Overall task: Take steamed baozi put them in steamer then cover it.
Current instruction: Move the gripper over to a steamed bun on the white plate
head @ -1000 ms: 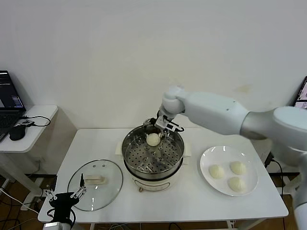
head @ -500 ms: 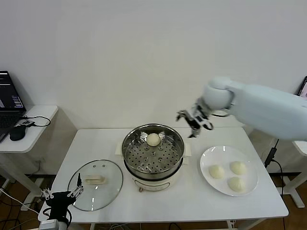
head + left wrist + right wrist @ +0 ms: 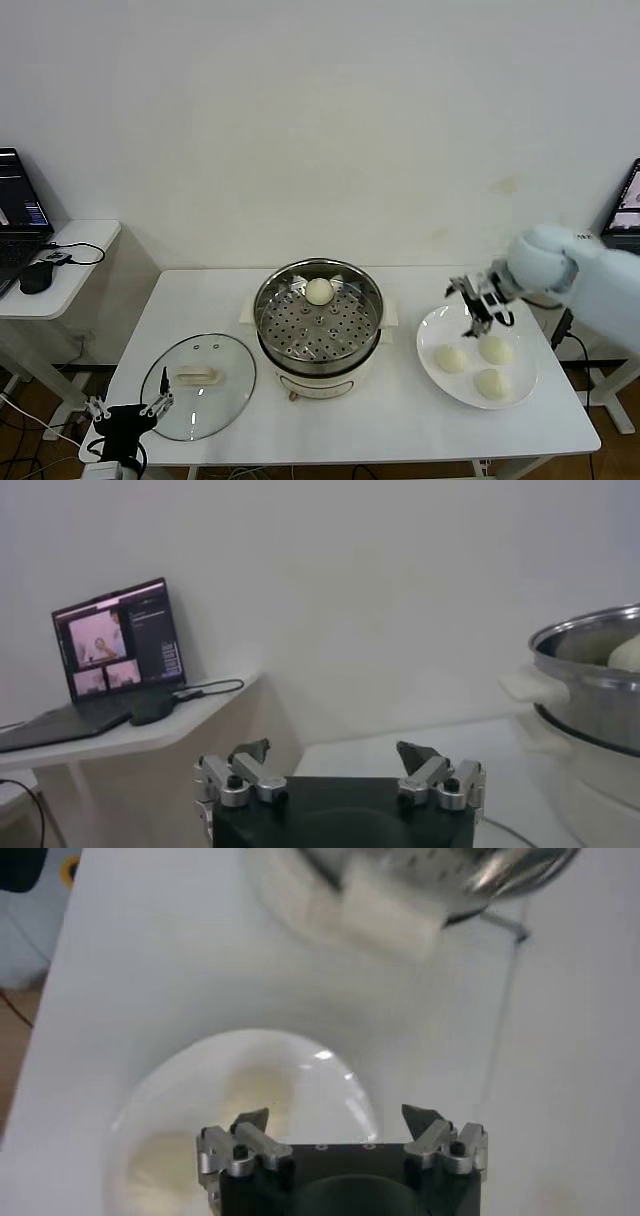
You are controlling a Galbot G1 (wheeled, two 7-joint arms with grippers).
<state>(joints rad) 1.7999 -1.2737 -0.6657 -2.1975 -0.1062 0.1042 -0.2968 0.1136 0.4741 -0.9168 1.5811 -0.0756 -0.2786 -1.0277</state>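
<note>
The right end effector [image 3: 478, 301] hangs empty, jaws spread, over the far rim of the plate [image 3: 432, 328], close above three steamed baozi [image 3: 451, 358]; one sits inside the steamer [image 3: 318, 318], and the cover [image 3: 197, 385] lies on the worktop [image 3: 400, 425]. The left end effector [image 3: 126, 413] waits open off the front corner.

From the left wrist, the steamer's side [image 3: 590, 680] shows.

From the right wrist, the buns [image 3: 165, 1163] look soft; a hard or off-centre pinch could dent one, or roll it off the plate.
</note>
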